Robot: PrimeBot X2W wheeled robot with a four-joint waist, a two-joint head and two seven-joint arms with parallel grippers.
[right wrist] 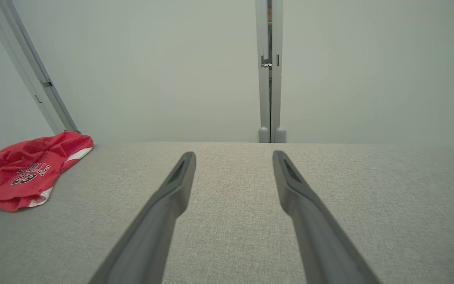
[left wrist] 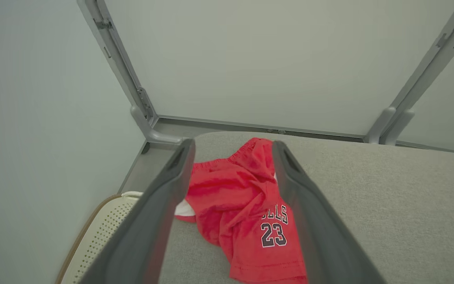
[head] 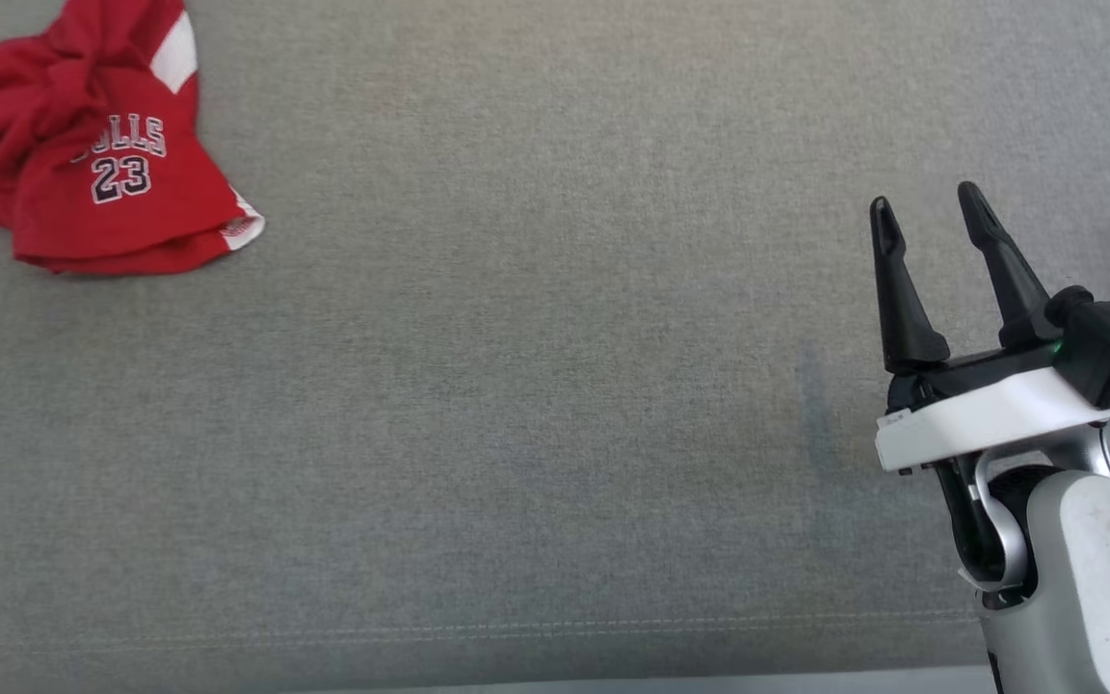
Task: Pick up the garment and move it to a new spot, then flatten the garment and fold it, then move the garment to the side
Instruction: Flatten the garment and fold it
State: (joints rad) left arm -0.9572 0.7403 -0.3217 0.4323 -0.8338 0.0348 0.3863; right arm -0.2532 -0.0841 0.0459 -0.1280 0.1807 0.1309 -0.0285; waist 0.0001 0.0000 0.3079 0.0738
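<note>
A broad, flat work surface covered in grey woven fabric [head: 555, 434] is seen. At its far-left corner a crumpled red jersey-knit garment with white side panels and "BULLS 23" lettering [head: 83, 164] is found lying in a loose heap. It is judged to be light, soft and limp (a pair of shorts, by the elastic waistband seen in the left wrist view). It is therefore expected to sag and drape when lifted rather than hold a shape, and no breakage is feared. A pinch on the gathered waistband, or on a raised fold at the top of the heap, is judged best. The left gripper [left wrist: 233, 144] is aimed at the garment, its fingers spread wide and empty, with the heap framed between them. The right gripper [head: 925, 200] is seen well apart at the right, likewise spread and holding nothing.
</note>
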